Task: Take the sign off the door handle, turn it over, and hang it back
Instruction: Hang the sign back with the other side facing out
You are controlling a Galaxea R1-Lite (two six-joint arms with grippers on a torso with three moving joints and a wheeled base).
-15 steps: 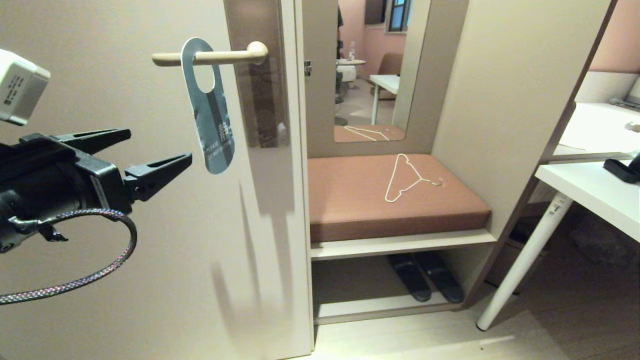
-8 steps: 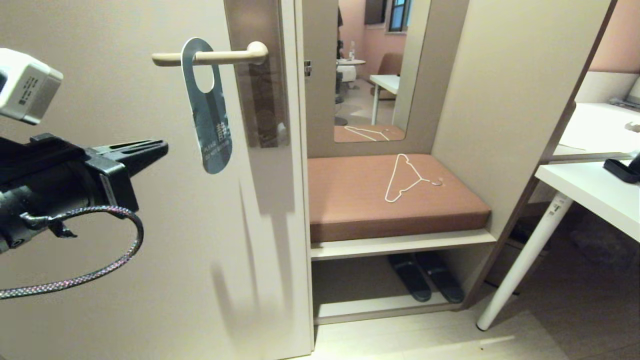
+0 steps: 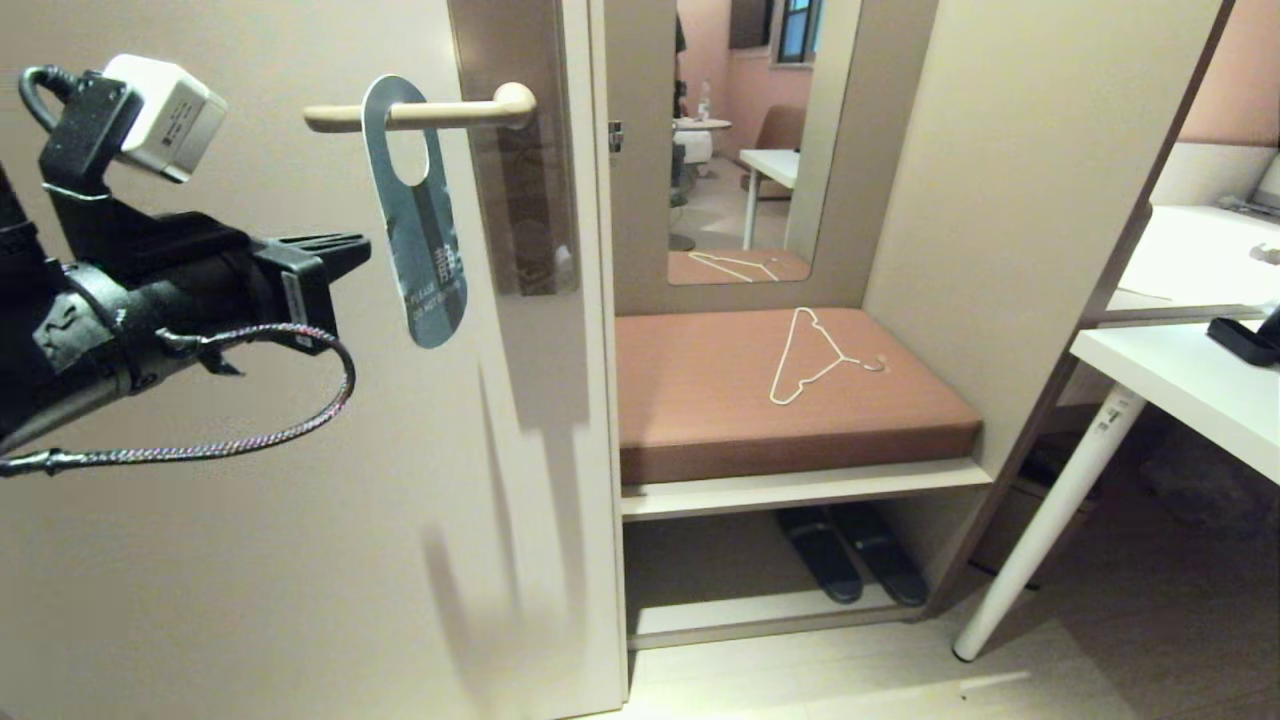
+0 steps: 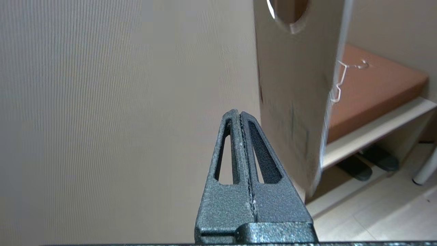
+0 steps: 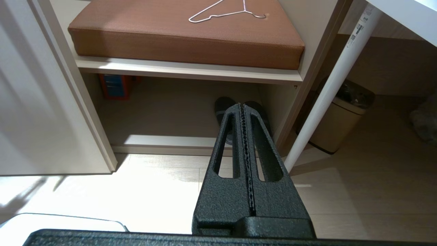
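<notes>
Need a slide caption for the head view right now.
Left tool, shut and empty, beside the blue-grey round-ended door sign hanging on the cream-beige lever handle.

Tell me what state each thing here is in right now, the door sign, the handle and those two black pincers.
sign: hanging on the handle by its hole, blue-grey face showing, not held.
door handle: level, carrying the sign.
left pincer: shut, empty, just beside the sign's lower part.
right pincer: shut, empty, parked low, pointing nearly level toward the bench's lower shelf.
wire hanger: lying flat on the bench cushion.
</notes>
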